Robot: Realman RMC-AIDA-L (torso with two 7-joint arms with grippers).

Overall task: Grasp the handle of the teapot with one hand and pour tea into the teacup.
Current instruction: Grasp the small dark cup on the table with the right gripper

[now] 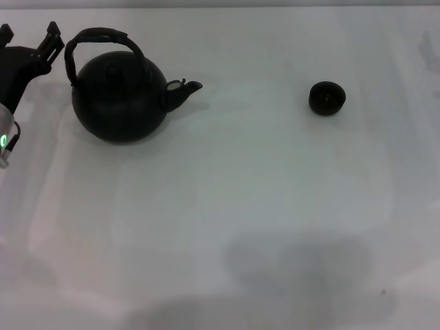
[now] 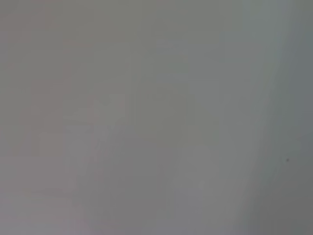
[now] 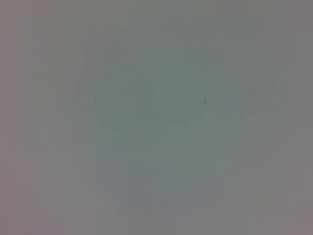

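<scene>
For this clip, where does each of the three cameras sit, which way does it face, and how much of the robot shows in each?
Head view: on the robot's head, facing forward and down at the table with the teapot, its handle and the teacup; the left gripper shows at the left edge, beside the handle.
Left wrist view: on the left wrist, facing a blank pale surface; none of the robot shows.
Right wrist view: on the right wrist, likewise blank; none of the robot shows.
Shared: both wrist views show only pale surface.
</scene>
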